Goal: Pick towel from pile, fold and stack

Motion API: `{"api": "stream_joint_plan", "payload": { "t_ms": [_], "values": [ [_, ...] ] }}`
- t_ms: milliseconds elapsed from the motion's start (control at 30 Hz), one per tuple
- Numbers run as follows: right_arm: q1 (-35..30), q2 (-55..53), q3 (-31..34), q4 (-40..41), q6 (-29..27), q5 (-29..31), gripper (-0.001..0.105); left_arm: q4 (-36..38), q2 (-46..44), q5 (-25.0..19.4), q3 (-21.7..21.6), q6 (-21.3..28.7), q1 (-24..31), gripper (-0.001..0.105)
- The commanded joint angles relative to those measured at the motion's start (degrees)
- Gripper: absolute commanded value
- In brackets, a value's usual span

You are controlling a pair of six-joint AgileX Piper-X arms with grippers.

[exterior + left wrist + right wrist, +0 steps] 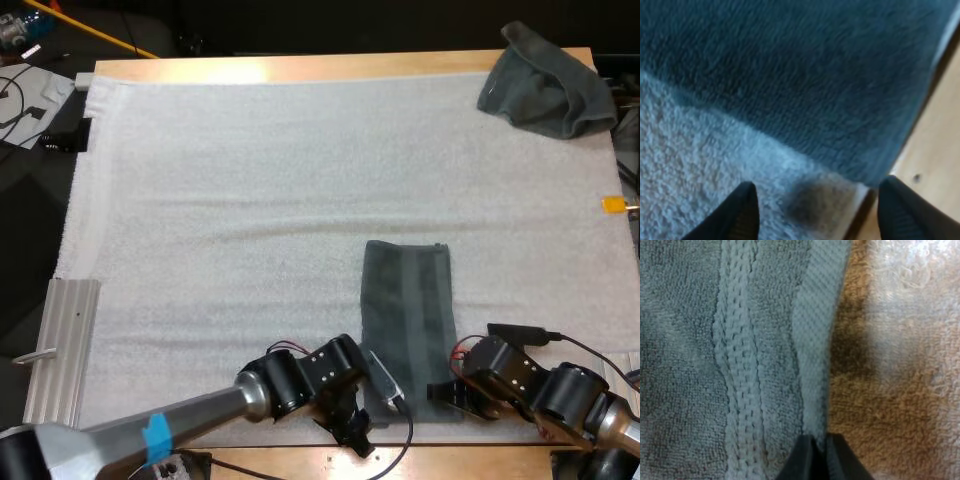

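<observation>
High view: a white mat [250, 180] covers the wooden table [300, 68]. The folded towel [405, 320], dark grey-green, lies flat on the mat as a long narrow strip. Its near end is at the mat's near edge, between the two arms. The crumpled towel [545, 85] sits well apart from the folded towel, beyond it at the mat's far right corner. A metal rail [62, 345] lies well to the left of the folded towel, at the mat's left border.

Noted at the folded towel's near left corner: the left gripper [820, 210]. The left wrist view shows its fingers [742, 212] wide apart, one over the mat and the other over bare wood. Both are clear of the cloth, and the towel's corner lies just ahead of the gap.

Noted at the folded towel's near right edge: the right gripper [821, 457]. The right wrist view shows its fingers drawn narrow, pinched on the towel's woven hem, with the mat just beside. A stitched band runs along the towel, parallel to that hem.
</observation>
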Motion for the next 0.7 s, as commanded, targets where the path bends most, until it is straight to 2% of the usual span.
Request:
{"api": "stream_joint_plan", "payload": {
  "t_ms": [0, 333, 433, 567, 667],
  "values": [
    [-0.06, 0.06, -0.25, 0.35, -0.09, -0.34, 0.000, -0.11, 2.07, -2.19, -0.70, 0.49, -0.26, 0.051],
    [-0.14, 0.09, -0.25, 0.35, -0.17, -0.40, 0.000, -0.57, 6.72, 1.21, -2.15, 0.23, 0.16, 0.047],
    [-0.02, -0.35, -0.18, 0.67, -0.31, 0.01, 0.000, -0.40, 6.44, 0.03, -1.63, 0.30, -0.21, 0.047],
    [-0.08, -0.21, -0.15, 0.79, -0.20, 0.01, 0.000, -0.37, 6.85, 0.79, -1.75, 0.33, -0.19, 0.046],
    [-0.02, -0.20, -0.14, 0.63, -0.17, 0.03, 0.000, -0.13, 6.97, 0.86, -1.75, 0.31, -0.17, 0.040]
  ]
}}
